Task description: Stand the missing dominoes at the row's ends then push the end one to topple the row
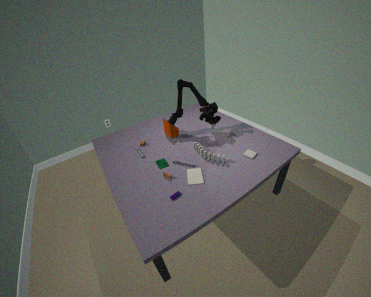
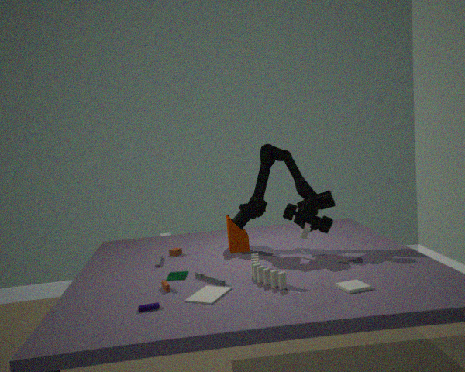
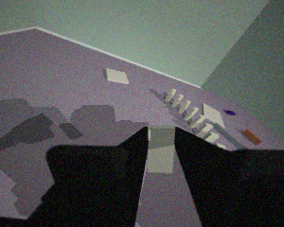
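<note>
The row of thin cream dominoes (image 1: 209, 156) (image 2: 266, 276) (image 3: 193, 113) stands upright on the table in a gentle curve. My gripper (image 1: 213, 124) (image 2: 306, 226) (image 3: 160, 130) is shut on a cream domino (image 1: 213, 126) (image 2: 305, 232) (image 3: 161, 158), whose lower part sticks out below the fingertips. The held domino is tilted in the exterior view. It is well above the table, behind the row and off to its right in that view, and touches nothing but the fingers. No loose domino is plain on the table.
White slabs (image 1: 195, 176) (image 2: 353, 286) lie on both sides of the row. A grey bar (image 1: 184, 164) (image 2: 209, 279) lies left of it. Further left are a green square (image 1: 162, 163), orange pieces (image 1: 167, 175) (image 2: 175, 251) and a purple piece (image 1: 175, 195). An orange wedge (image 2: 238, 239) stands by the arm's base.
</note>
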You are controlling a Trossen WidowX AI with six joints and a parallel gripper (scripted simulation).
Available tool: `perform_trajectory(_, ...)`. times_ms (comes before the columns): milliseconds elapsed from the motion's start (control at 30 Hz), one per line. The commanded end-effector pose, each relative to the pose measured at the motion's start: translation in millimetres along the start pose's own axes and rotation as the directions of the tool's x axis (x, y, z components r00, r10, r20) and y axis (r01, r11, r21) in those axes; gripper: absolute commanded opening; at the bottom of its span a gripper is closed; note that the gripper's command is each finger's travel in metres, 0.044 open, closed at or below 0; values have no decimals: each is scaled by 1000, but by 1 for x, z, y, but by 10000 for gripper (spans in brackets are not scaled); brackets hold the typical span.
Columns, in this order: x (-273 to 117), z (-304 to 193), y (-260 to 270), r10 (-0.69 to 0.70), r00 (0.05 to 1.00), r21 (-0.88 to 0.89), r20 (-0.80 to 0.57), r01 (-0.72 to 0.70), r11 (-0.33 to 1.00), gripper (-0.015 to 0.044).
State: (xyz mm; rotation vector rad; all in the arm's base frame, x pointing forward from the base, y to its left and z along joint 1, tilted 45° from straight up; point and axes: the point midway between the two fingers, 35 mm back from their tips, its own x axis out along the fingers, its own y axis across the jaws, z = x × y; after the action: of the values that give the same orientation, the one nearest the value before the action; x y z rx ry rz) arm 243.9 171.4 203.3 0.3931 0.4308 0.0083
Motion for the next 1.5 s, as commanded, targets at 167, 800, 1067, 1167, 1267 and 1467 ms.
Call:
perform_trajectory(167, -21, 5, -2, 19, 983, 167, 183, -50, 985, 107)
perform_trajectory(800, -50, 6, -15, 3, 936, 382, 352, -146, 912, 107)
perform_trajectory(1067, -50, 6, -15, 3, 936, 382, 352, -146, 912, 107)
perform_trajectory(1167, -50, 6, -15, 3, 936, 382, 352, -146, 912, 107)
perform_trajectory(1267, -49, 5, -14, 3, 936, 382, 352, -147, 912, 107)
perform_trajectory(1467, -43, -6, -4, 6, 938, 384, 348, -148, 911, 107)
